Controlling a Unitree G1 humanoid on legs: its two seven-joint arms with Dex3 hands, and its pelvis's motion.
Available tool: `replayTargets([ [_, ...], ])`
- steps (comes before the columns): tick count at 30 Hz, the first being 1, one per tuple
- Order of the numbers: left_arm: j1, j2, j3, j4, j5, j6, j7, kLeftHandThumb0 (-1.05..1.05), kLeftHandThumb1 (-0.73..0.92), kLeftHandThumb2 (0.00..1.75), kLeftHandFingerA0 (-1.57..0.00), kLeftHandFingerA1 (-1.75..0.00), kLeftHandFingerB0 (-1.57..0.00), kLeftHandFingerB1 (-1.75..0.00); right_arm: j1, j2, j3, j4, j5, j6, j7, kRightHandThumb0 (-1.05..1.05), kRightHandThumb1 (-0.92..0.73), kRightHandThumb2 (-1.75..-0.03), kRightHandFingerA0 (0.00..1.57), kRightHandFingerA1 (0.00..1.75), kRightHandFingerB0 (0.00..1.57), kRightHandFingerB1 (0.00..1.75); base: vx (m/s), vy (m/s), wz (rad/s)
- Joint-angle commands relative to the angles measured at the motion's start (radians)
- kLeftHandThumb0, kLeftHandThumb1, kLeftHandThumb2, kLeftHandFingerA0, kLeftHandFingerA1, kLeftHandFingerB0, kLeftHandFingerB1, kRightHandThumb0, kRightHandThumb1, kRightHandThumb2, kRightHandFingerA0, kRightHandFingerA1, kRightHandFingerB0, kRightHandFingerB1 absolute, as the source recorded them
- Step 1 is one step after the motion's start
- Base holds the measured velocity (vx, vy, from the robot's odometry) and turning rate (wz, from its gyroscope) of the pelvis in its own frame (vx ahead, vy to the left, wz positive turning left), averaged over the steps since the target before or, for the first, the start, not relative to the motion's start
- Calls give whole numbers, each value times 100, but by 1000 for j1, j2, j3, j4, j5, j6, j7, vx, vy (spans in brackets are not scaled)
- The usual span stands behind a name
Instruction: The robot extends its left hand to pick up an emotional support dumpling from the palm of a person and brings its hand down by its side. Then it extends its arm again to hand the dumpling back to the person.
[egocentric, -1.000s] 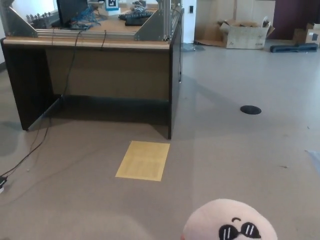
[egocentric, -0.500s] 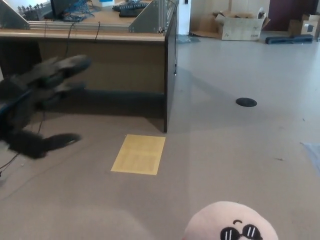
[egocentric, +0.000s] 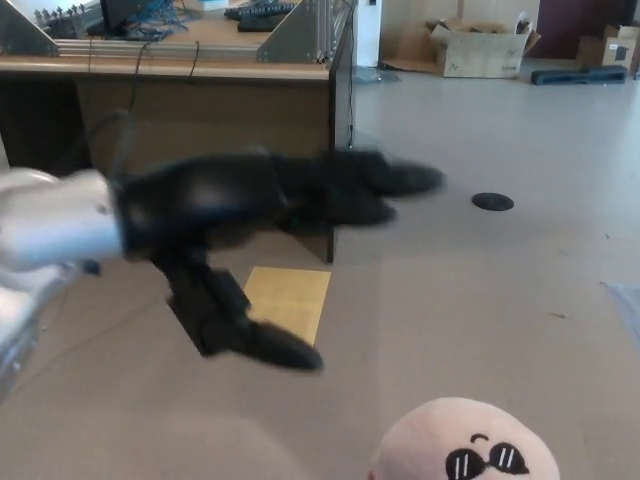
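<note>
My left hand (egocentric: 270, 200), blurred but seemingly spread and empty, hangs above the dumpling (egocentric: 465, 440), which looks soft and light, best cupped around its rounded sides.

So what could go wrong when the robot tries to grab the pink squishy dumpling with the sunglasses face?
1. The black left hand, open and blurred, looks fast and high, so it might overshoot the pink plush dumpling.
2. The dumpling sits at the picture's bottom edge, partly cut off, so aiming could be poor.
</note>
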Motion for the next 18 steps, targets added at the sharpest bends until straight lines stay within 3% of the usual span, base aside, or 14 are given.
replayTargets([
  [1, -9, 31, -75, -73, -14, 160, -103, -89, 46, 55, 0, 0, 0, -4, -46, -32, 2, 5, -7, 14, -4, -37, -64, -60, 72, 56, 56, 43, 0, 0, 0],
  [3, -13, 40, -100, -97, 8, 174, -111, -91, 47, 55, 0, -1, 0, -4, -38, -30, 5, -2, -12, 23, -9, -36, -64, -59, 73, 55, 56, 43, 0, 0, 0],
  [4, -17, 39, -117, -108, 10, 198, -114, -69, 38, 84, 0, -7, 0, 0, -36, -32, 4, 2, -10, 15, -5, -36, -64, -59, 73, 55, 56, 44, 0, 0, 0],
  [5, -39, 38, -147, -106, 21, 214, -133, -94, 42, 63, 0, 0, 0, -2, -41, -32, 3, 18, -9, 2, -8, -35, -62, -59, 76, 57, 59, 45, 0, 0, 0],
  [18, -130, -32, -298, -94, 181, 197, -141, -99, 44, 67, 0, 0, 0, -1, -51, -32, 20, 28, -28, 29, -10, -29, -62, -58, 75, 51, 60, 43, 0, 0, 0],
])
